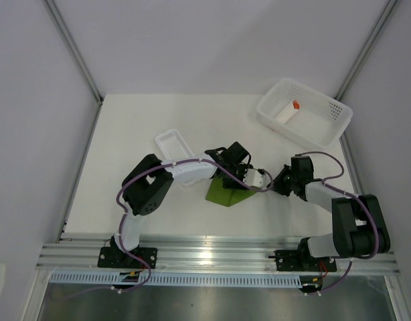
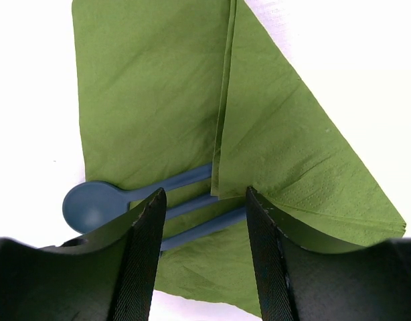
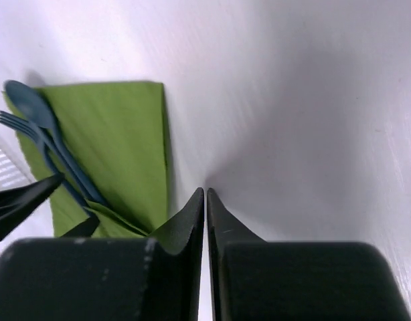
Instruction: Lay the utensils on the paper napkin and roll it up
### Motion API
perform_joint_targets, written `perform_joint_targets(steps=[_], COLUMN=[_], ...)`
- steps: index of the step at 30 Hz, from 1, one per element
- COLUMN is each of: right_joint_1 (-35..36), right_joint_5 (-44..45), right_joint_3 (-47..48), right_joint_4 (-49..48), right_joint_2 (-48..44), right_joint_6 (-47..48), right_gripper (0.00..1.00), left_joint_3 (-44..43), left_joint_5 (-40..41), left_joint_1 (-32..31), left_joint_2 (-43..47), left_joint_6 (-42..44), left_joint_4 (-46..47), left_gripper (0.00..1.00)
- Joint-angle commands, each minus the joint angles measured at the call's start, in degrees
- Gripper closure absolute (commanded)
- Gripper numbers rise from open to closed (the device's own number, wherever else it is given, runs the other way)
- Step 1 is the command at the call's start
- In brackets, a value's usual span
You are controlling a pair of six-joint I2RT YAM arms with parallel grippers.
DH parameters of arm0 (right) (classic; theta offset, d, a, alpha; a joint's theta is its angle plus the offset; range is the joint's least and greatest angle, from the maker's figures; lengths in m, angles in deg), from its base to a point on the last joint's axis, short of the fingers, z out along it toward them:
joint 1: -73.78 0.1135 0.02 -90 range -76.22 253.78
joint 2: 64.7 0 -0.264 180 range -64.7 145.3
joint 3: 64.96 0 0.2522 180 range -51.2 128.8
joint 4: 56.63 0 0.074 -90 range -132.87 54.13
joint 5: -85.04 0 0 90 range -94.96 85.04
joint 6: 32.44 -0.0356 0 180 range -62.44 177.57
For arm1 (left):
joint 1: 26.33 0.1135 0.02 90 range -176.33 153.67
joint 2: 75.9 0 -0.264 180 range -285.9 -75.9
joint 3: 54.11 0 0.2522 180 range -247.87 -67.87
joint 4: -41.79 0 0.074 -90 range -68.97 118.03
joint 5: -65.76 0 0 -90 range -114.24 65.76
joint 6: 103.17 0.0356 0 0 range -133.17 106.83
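Observation:
The olive-green paper napkin [image 1: 224, 194] lies on the table in front of both arms, one side folded over the utensils. In the left wrist view the napkin [image 2: 152, 87] covers the handles of the blue spoon [image 2: 92, 204] and blue fork [image 2: 199, 229]. My left gripper [image 2: 204, 195] is open, straddling the handles just above the napkin; in the top view it [image 1: 231, 180] hangs over the napkin. My right gripper [image 3: 205, 194] is shut and empty, tips on the table beside the napkin's edge [image 3: 125, 140]. The spoon [image 3: 25, 100] and fork [image 3: 15, 122] heads stick out past the far corner.
A narrow white tray [image 1: 173, 143] lies left of the left gripper. A white basket [image 1: 329, 127] at the back right holds a white piece with an orange tip [image 1: 290, 110]. The right gripper [image 1: 269, 184] sits just right of the napkin.

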Motion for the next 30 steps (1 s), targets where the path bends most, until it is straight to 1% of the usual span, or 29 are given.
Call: perform_joint_targets(steps=[1, 5, 8, 10, 13, 14, 16, 19, 23, 30], right_joint_1=[-0.5, -1.0, -1.7, -2.0, -2.5, -2.6, -2.8, -2.7, -2.5, -0.3], right_joint_5=[-2.9, -5.3, -8.7, -12.9, -18.2, -19.5, -22.9, -25.5, -26.8, -27.7], right_joint_3=[-1.0, 0.1, 0.5, 0.4, -0.7, -1.2, -2.0, -2.5, -2.9, -1.8], right_joint_4=[-5.5, -7.7, -9.9, -11.8, -17.3, -20.7, -25.8, -30.5, -32.7, -31.4], right_joint_2=[4.9, 7.2, 9.3, 10.9, 14.4, 15.2, 17.7, 19.7, 19.1, 18.5], right_joint_6=[-0.9, -1.8, -3.6, -5.1, -8.5, -10.4, -12.1, -14.1, -13.6, -10.6], right_gripper=[0.94, 0.95, 0.94, 0.94, 0.94, 0.94, 0.93, 0.89, 0.85, 0.84], left_joint_3=[-1.2, -1.1, -1.1, -1.1, -1.1, -1.1, -1.2, -1.4, -1.2, -1.2], left_joint_5=[0.0, -0.1, 0.1, 0.1, 0.1, 0.2, 0.2, 0.2, 0.2, 0.4], left_joint_1=[-0.4, -0.4, -0.4, -0.4, -0.4, -0.4, -0.4, -0.4, -0.4, -0.4], left_joint_2=[-0.6, -0.6, -0.6, -0.6, -0.6, -0.6, -0.6, -0.6, -0.7, -0.8], left_joint_6=[0.3, 0.4, 0.2, 0.2, 0.1, 0.0, 0.0, -0.1, -0.1, -0.1], left_joint_4=[0.8, 1.0, 1.0, 1.0, 1.1, 1.2, 1.2, 1.2, 1.2, 1.1], left_gripper=[0.45, 0.44, 0.44, 0.44, 0.44, 0.44, 0.44, 0.44, 0.44, 0.44])
